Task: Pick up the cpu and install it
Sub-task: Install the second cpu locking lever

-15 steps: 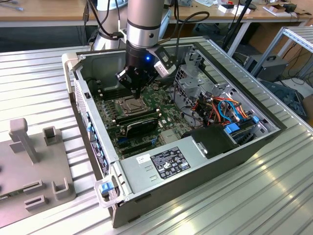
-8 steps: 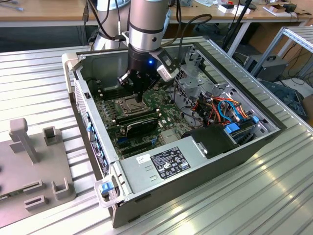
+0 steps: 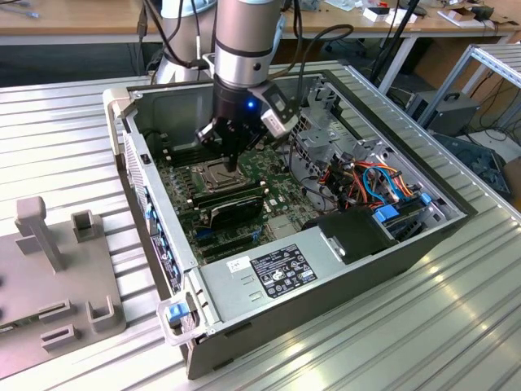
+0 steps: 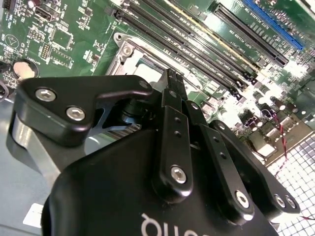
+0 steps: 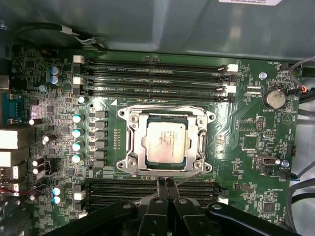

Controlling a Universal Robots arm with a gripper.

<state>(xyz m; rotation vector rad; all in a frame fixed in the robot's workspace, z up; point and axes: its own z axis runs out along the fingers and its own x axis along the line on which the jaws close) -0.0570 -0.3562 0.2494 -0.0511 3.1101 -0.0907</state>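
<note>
Exterior view: I've got the arm (image 3: 244, 41) hanging straight down into the open computer case (image 3: 326, 269), wrist vertical. The gripper (image 3: 231, 165) sits low over the motherboard (image 3: 236, 204), tips just above the socket frame (image 3: 213, 173). From this angle I can't make out the cpu itself; the fingers block it. A grey fixture plate (image 3: 49, 277) lies on the slatted table (image 3: 423, 326), towards the exterior view's left, well apart from the case. The power supply (image 3: 269, 273) fills the case's near corner.

Second wrist view: I'm looking along the gripper body (image 4: 147, 196) towards the tips. The fingers (image 4: 173, 98) are pressed together, no gap, nothing between them. Past them I see one corner of the socket frame (image 4: 129, 51) and the long black memory slots (image 4: 197, 49) running diagonally. The chip is mostly hidden here behind the linkage.

First wrist view: this is the one that shows it. The cpu (image 5: 164, 142) lies flat inside the socket frame (image 5: 167, 114), silver top up, seated square within the opening. The gripper (image 5: 166, 183) tips are closed and empty, sitting just beside the frame's edge on the memory-slot side, not touching the chip. Memory slots (image 5: 152, 78) run on both sides of the socket. A coin battery (image 5: 273, 98) sits off near the board's edge.
</note>
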